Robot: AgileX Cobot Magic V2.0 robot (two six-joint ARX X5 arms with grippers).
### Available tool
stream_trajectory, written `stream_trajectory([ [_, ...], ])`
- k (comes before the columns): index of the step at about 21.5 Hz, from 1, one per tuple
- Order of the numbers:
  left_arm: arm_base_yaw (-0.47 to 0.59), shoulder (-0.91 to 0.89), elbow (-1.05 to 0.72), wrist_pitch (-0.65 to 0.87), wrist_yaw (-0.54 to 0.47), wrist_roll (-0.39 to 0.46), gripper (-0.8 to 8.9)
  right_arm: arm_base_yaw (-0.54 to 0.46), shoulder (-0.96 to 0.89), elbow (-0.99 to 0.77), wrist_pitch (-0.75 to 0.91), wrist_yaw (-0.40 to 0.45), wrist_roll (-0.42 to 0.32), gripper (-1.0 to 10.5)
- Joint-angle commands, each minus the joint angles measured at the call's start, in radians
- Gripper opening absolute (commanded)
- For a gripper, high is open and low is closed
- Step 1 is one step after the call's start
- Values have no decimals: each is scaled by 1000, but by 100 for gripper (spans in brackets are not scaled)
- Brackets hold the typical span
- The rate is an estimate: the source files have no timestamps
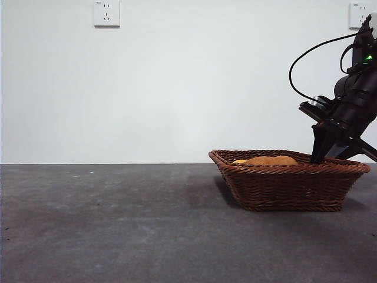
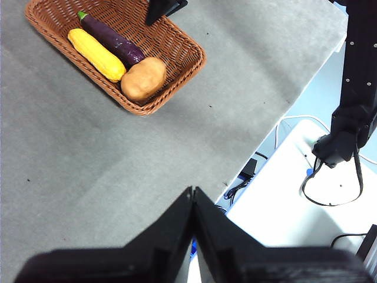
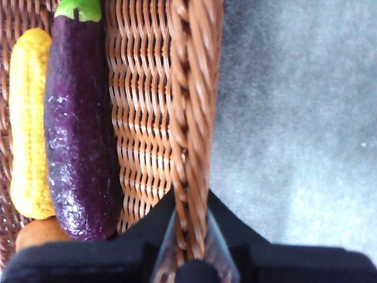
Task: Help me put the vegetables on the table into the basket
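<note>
The brown wicker basket stands on the grey table at the right. Inside it lie the purple eggplant, the long bumpy yellow vegetable and the orange-brown potato, side by side. From the front only the potato and a bit of the yellow vegetable show above the rim. My right gripper straddles the basket's braided rim, one jaw inside and one outside, closed against it, beside the eggplant. My left gripper is shut and empty, high over the table's edge, far from the basket.
The table edge runs close under the left gripper, with a white stand and cables beyond it. A wall with sockets lies behind. The right arm leans in from the upper right.
</note>
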Motion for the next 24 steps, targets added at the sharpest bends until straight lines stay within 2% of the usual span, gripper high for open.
stream_trajectory([
  [1,-3,1,-4,2,-1,-6,-8,-3,24,11,3,41,-33,345],
  [2,-3,1,-4,2,-1,-6,-8,-4,14,24,-17,71,-35,441],
  [3,-3,1,-4,2,-1,-6,-8,-4,4,40,-34,115,-36,479],
  [5,-3,1,-4,2,-8,-2,-8,-4,-26,105,-88,164,-40,478],
  [8,-3,1,-4,2,-8,6,-7,-4,-122,200,-172,169,-31,475],
  [10,-3,1,-4,1,-8,17,-4,-1,-223,224,-212,183,3,453],
  [15,-3,-26,-5,1,-8,17,-4,0,-539,224,-279,185,19,-24],
  [17,-3,-44,-5,1,-8,16,-4,0,-659,224,-302,225,18,-16],
  [20,-3,-80,-4,1,-7,16,-4,0,-828,224,-315,328,29,-15],
  [24,-3,-165,-5,1,-7,16,-4,0,-1032,224,-317,348,70,-11],
])
